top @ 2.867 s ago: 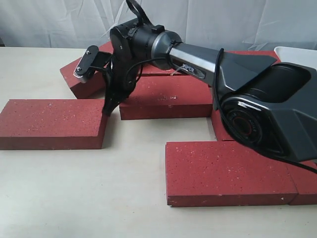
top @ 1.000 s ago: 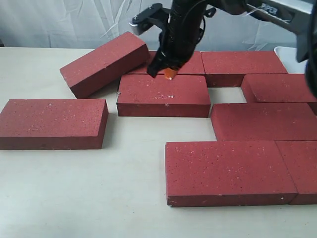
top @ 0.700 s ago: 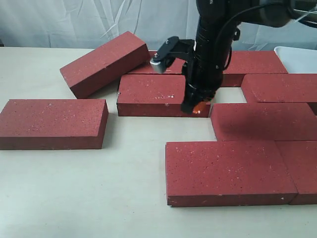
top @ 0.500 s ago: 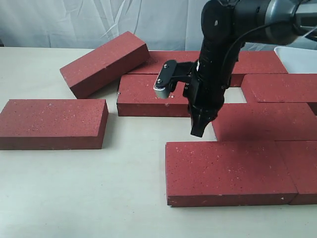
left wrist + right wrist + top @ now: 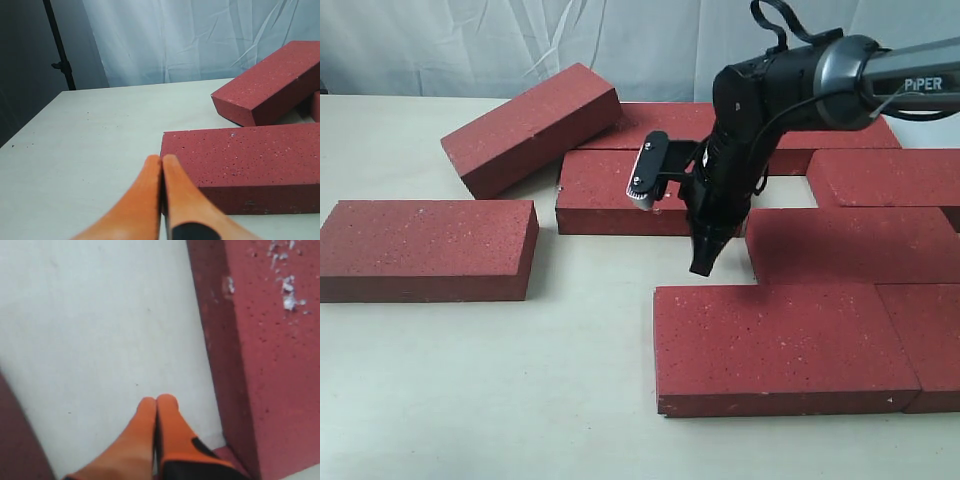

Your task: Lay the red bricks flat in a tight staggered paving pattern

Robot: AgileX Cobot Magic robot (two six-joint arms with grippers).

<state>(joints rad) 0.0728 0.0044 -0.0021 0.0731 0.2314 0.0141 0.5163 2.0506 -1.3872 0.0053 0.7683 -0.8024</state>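
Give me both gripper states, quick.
Left gripper: closed, holding nothing.
Right gripper: closed, holding nothing.

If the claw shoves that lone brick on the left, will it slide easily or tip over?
It would probably slide, not tip: the lone brick lies flat and wide on the table. Its rough surface suggests it would drag rather than glide. It looks thick and solid, so likely heavy for the slim right claw.
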